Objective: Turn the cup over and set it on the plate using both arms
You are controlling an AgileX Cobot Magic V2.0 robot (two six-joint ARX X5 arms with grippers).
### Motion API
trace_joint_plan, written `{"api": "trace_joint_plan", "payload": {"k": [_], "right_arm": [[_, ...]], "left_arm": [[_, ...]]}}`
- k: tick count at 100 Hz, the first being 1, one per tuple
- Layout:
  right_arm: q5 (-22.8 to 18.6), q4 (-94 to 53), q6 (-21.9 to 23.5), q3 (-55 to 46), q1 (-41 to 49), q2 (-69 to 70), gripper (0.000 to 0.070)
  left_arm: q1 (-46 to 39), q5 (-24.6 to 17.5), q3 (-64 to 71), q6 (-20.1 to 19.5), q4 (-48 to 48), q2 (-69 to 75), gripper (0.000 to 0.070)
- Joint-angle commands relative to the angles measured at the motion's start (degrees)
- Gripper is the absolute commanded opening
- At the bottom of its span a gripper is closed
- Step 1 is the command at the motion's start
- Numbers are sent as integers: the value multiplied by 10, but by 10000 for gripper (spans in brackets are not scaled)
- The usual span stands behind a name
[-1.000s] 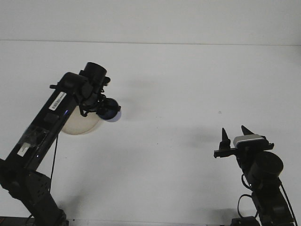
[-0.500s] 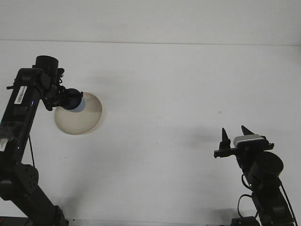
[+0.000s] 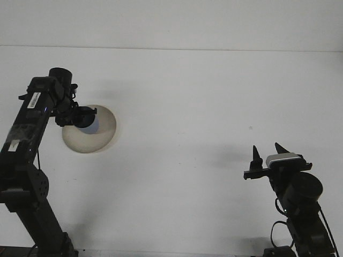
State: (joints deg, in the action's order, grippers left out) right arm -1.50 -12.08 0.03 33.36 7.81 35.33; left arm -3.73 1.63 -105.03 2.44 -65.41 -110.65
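Note:
A light and dark blue cup [image 3: 86, 120] hangs over the left part of a round beige plate [image 3: 99, 134] on the white table. My left gripper [image 3: 80, 115] is shut on the cup, and its black arm reaches in from the lower left. Whether the cup touches the plate is not visible. My right gripper [image 3: 268, 153] stands open at the lower right, fingers pointing up, with nothing between them, far from the plate.
The white table [image 3: 187, 107] stretches between the two arms. A small dark speck [image 3: 250, 127] lies on it right of centre. A pale wall runs along the back edge.
My left arm swung left with the cup, from right of the plate to its left rim, then shifted slightly back right over the plate. The right arm stayed still.

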Motion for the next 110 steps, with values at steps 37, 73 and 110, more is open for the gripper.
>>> {"api": "trace_joint_plan", "payload": {"k": [37,73,110], "right_arm": [[0,5,6,6,1,3,449],[0,5,6,6,1,3,449],[0,5,6,6,1,3,449]], "left_arm": [[-9,3,-10,-5,11,-22,11],[-10,3,-10,-4,10,-47,41],[-11,3,-20,-1,17,-31,436]]}}
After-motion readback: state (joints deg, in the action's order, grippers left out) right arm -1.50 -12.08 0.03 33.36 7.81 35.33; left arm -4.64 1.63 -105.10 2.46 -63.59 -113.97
